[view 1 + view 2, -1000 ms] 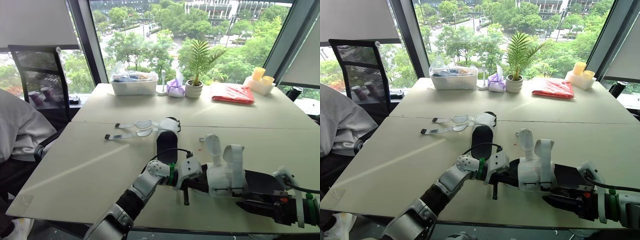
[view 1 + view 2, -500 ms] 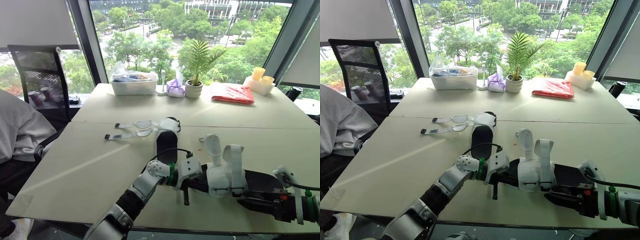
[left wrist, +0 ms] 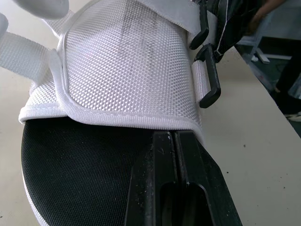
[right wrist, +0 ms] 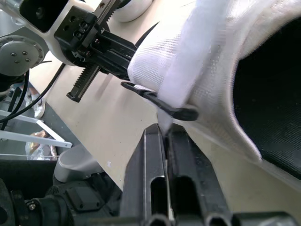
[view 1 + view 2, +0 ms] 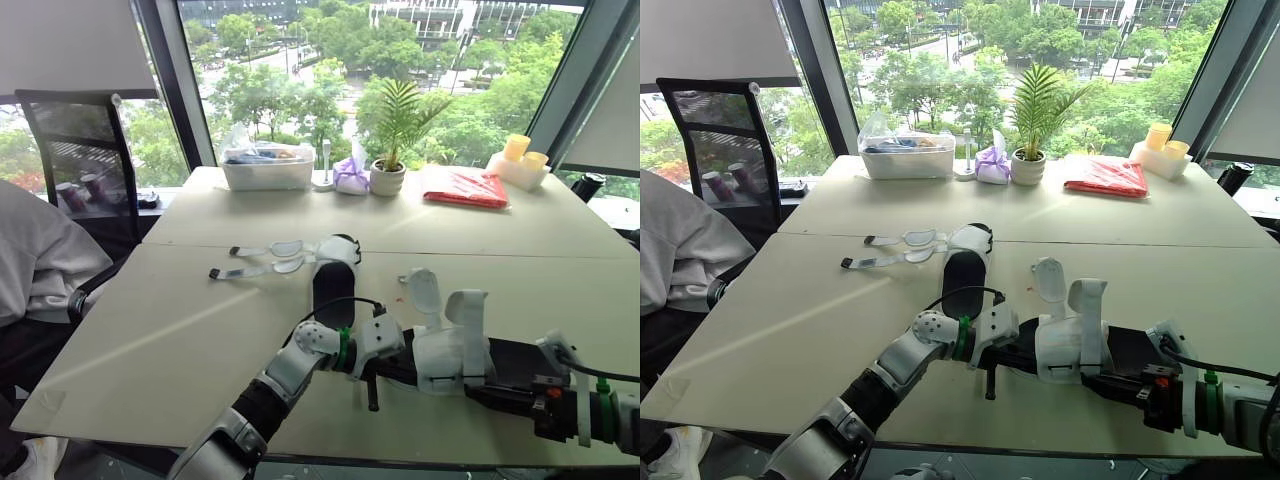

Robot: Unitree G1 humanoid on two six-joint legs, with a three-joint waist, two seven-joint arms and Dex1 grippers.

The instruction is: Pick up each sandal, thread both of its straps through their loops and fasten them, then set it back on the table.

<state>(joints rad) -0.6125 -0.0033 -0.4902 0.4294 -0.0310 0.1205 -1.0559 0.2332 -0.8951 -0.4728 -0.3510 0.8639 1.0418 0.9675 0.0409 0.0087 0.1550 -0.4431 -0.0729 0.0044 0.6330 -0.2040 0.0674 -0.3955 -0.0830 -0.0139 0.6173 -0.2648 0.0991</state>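
White mesh over a black footbed marks the near sandal point(image 5: 450, 352), which lies along the near edge of the table point(image 5: 170, 340), toward the near right corner, held between the two grippers. The left gripper point(image 3: 173, 137) meets it from the left, its two black fingers pressed together against the hem of the mesh upper, pinching it. The right gripper point(image 4: 164, 132) comes in from the right end, its fingers closed on the thin tip of a white strap point(image 4: 188, 61) just where that strap comes out through a black loop point(image 4: 160, 101) on the side of the upper. A second strap point(image 5: 422, 290) of this sandal stands up loose above the footbed, its rounded end free.

Farther in, about the middle of the table, the far sandal point(image 5: 333, 280) lies flat on its sole, apart from both grippers. Its two open straps point(image 5: 258, 260) lie spread on the tabletop, pointing toward the left edge.

Along the far edge stand a clear plastic container point(image 5: 268, 165), a small purple bag point(image 5: 350, 177), a potted plant point(image 5: 390, 170), a red package point(image 5: 465, 187) and yellow cups point(image 5: 520, 150) near the far right corner. Beyond the left edge are a black mesh chair point(image 5: 75, 140) and a person's grey sleeve point(image 5: 35, 250).
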